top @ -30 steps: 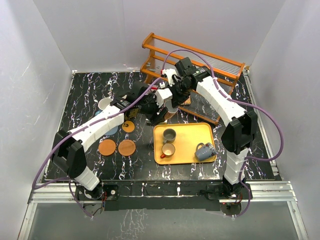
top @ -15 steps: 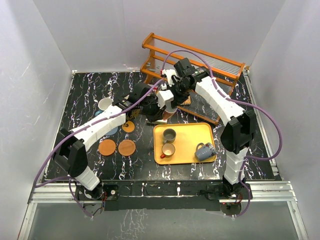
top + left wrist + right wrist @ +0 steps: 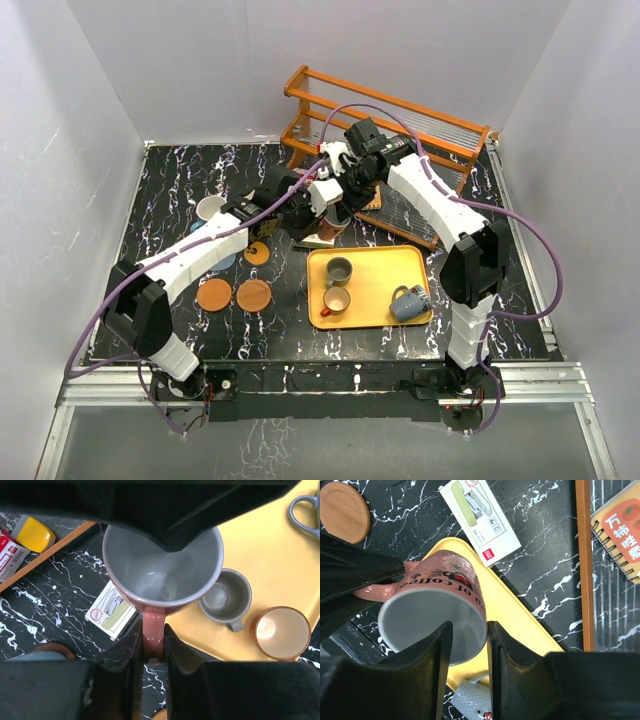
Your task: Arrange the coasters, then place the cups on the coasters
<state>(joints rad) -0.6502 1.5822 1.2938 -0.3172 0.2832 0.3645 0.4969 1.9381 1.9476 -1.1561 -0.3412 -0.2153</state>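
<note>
**Pink cup over the tray's far-left corner, handle in the left pincer**

Pink cup (image 3: 150,582) sat mouth-up, long axis near upright, grey inside open to both wrist cameras; handle pointed back toward the left arm; lettered side faced the right arm; whether its foot touched anything, could not tell.

Left gripper (image 3: 152,645) was clamped on the handle, one finger on each side; right gripper (image 3: 470,630) straddled the rim wall, one finger inside and one outside, fingers apart with slack showing.

Count, cups: five seen; the pink one; three on the yellow tray (image 3: 385,265), namely a grey cup (image 3: 338,269) and a cream-lined cup (image 3: 336,299), both upright, and a blue-grey cup (image 3: 408,303) on its side; a pale cup (image 3: 210,207) stood far left on the table (image 3: 180,180).

Count, coasters: three orange discs in plain view, left coaster (image 3: 213,294), middle coaster (image 3: 253,295), far coaster (image 3: 257,253); a blue one was partly hidden by the left arm.

Edges: a card box (image 3: 480,517) lay just beside the pink cup; a wooden rack (image 3: 390,120) stood close behind the right arm; open marble lay left of the tray around the coasters; white walls closed three sides.
</note>
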